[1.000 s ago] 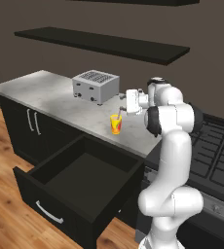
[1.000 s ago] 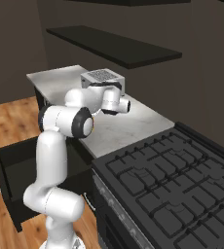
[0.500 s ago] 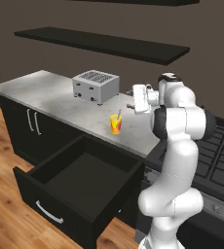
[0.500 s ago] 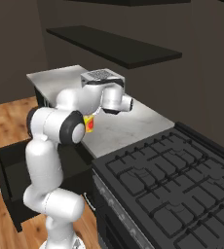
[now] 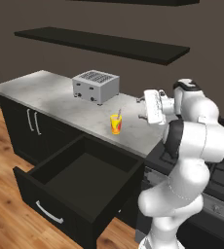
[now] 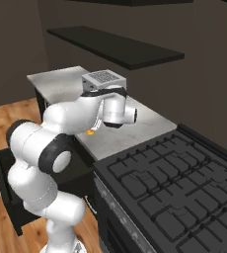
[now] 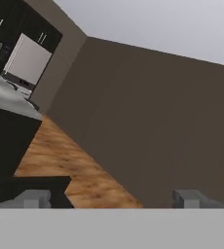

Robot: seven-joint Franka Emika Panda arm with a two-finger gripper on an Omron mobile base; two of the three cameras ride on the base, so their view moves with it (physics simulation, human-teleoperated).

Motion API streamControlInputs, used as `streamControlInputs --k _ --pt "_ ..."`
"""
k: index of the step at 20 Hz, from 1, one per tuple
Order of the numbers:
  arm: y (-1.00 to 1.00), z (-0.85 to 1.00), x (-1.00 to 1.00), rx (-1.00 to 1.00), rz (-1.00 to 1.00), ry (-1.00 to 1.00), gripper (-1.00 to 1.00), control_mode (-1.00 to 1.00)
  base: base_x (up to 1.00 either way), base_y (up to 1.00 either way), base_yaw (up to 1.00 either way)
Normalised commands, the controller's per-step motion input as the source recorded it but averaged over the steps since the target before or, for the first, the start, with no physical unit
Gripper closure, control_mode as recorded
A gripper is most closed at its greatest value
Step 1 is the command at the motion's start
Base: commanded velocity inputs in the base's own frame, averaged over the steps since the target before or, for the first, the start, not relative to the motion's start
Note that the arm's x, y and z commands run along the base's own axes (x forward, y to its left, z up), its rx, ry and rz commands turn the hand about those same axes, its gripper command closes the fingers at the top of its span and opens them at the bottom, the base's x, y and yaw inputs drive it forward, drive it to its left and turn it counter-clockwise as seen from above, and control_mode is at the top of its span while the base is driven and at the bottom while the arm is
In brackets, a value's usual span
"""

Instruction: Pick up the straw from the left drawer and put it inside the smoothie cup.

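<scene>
The straw [image 5: 118, 113] stands tilted inside the smoothie cup [image 5: 115, 124] on the table [image 5: 50, 99], in front of the toaster [image 5: 96, 86]. The left drawer [image 5: 80, 187] hangs open. The gripper [image 7: 109, 198] is raised to the cup's right, jaws spread, pinching nothing.

The grey speckled stone worktop [image 5: 50, 99] is largely bare, broken by the silver slotted toaster [image 5: 95, 86] toward the back and, well apart from it near the front edge, the small yellow smoothie cup [image 5: 116, 124] with a thin pale straw [image 5: 118, 113] rising from it. Open room is left between the two. Below, the wide black box drawer [image 5: 80, 187] is pulled out, its cavity unobstructed from above. Overhead, headroom is capped by a long black wall shelf [image 5: 104, 44].
</scene>
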Motion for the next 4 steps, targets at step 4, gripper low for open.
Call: streamControlInputs --k 4 --pt "-0.27 0.0 -1.0 -0.1 0.01 -0.06 -1.0 -1.0 0.0 0.0 0.0"
